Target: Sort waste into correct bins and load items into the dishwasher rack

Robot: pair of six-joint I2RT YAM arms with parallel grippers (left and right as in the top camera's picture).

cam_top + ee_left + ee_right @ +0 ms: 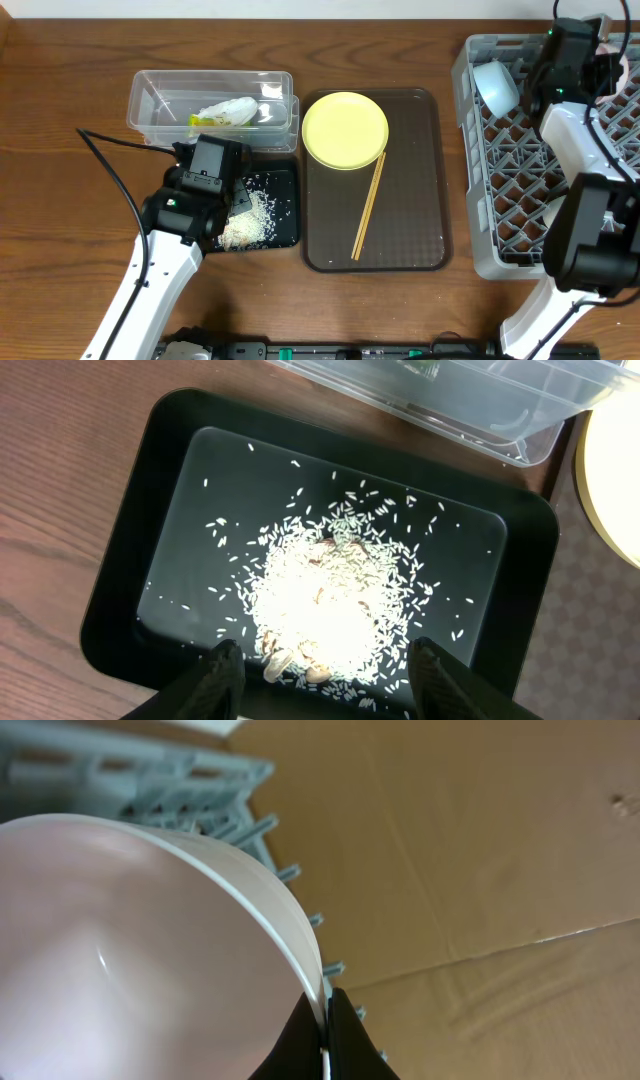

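Observation:
My left gripper (325,662) is open and empty, well above the shallow black tray (120,570); in the overhead view it (232,205) hangs over the tray's left part. A pile of white rice grains (325,595) lies in that tray. The clear tub (150,100) holds the green-yellow wrapper (205,120) and the white tissue (232,108). The yellow plate (345,130) and wooden chopsticks (368,205) lie on the brown serving tray (420,200). My right gripper (325,1020) is shut on the rim of a pink bowl (120,950) over the far corner of the grey rack (520,170).
A pale bowl (495,85) lies on its side at the rack's far left. A black cable (110,165) runs over the table left of my left arm. Brown cardboard (480,840) lies beyond the rack. Bare wood lies at front left.

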